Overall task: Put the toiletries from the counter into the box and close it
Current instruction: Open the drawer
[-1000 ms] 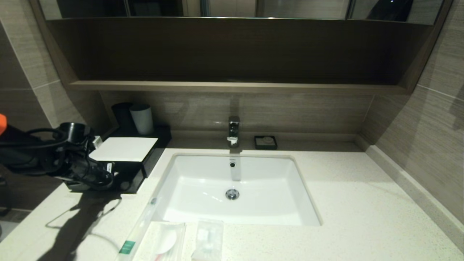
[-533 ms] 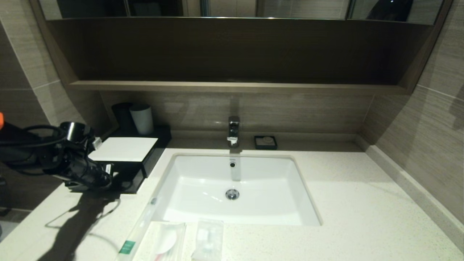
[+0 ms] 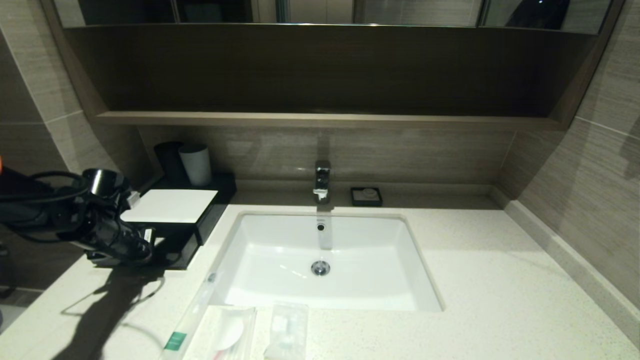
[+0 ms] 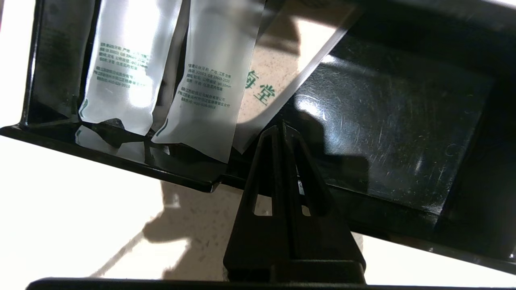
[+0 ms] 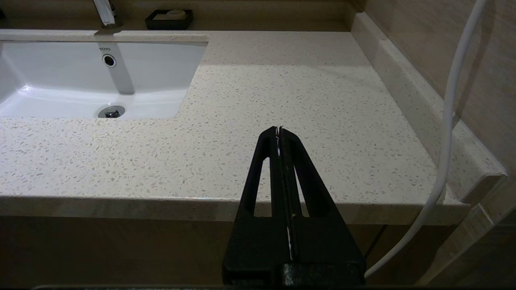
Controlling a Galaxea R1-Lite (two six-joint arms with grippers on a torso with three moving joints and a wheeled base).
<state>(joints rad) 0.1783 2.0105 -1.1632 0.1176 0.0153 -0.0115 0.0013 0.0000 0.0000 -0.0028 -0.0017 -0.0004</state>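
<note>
The left gripper (image 4: 282, 131), fingers pressed together and holding nothing, sits at the front lip of the box's (image 3: 187, 235) pulled-out drawer (image 4: 387, 133) at the counter's (image 3: 475, 280) left rear. The three packets (image 3: 235, 332) lie well apart from it along the counter's front edge, the long packet (image 3: 192, 317) running front to back. The left arm is nearer. The right gripper (image 5: 279, 133), also closed, is parked off the front edge.

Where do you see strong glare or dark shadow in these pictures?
Head view: the left gripper throws a dark shadow on the counter. Left wrist view: the counter is blown out white and glare streaks the glossy drawer. Right wrist view: even light.
</note>
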